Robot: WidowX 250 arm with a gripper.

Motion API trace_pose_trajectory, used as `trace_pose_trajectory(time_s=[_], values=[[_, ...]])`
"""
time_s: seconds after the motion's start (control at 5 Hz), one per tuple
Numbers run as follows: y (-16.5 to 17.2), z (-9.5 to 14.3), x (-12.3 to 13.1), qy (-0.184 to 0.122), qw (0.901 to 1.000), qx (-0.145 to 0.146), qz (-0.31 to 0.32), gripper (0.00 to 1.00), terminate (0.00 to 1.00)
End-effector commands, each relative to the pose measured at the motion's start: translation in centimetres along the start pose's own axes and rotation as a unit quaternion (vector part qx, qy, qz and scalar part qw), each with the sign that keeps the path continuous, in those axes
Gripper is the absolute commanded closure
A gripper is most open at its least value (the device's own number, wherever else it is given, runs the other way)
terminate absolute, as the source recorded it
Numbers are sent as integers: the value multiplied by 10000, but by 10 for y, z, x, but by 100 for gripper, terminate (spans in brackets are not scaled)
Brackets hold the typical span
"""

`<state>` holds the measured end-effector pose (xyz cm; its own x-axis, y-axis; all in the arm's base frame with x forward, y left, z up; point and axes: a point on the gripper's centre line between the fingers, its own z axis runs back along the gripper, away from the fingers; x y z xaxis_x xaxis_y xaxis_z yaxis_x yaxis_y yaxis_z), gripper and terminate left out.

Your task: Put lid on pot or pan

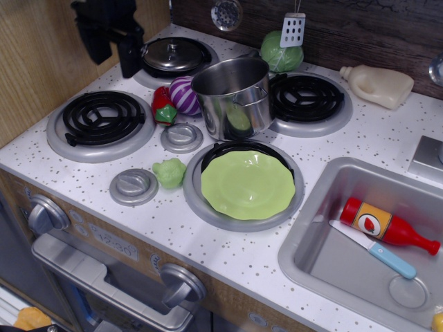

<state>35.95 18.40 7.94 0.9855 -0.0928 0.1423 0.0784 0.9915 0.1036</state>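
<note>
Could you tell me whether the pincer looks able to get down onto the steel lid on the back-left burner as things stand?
Probably yes. The pincer hangs just left of the lid, whose knob is uncovered with nothing on top. The pot stands apart, to the right.

A toy play kitchen, speckled white counter [387,149] running along a wood wall, coil burners [101,119] sitting in it, plastic knobs [133,187] lining the front, oven door handle [97,280] showing below, sink [311,252] holding a ketchup bottle [387,225], pot [232,97] standing amid plastic vegetables [170,173]
</note>
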Motion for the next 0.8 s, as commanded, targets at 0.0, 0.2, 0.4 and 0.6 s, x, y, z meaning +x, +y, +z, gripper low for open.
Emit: trace_pose_trajectory(time_s=[0.0, 0.2, 0.4, 0.6], values=[[20, 6, 44, -687, 9970, 148, -318, 0, 0], [14, -3, 62, -1089, 9931, 205, -373, 0, 0], [13, -15, 77, -1460, 9881, 236, -424, 0, 0], [17, -18, 90, -1634, 9842, 460, -499, 0, 0]])
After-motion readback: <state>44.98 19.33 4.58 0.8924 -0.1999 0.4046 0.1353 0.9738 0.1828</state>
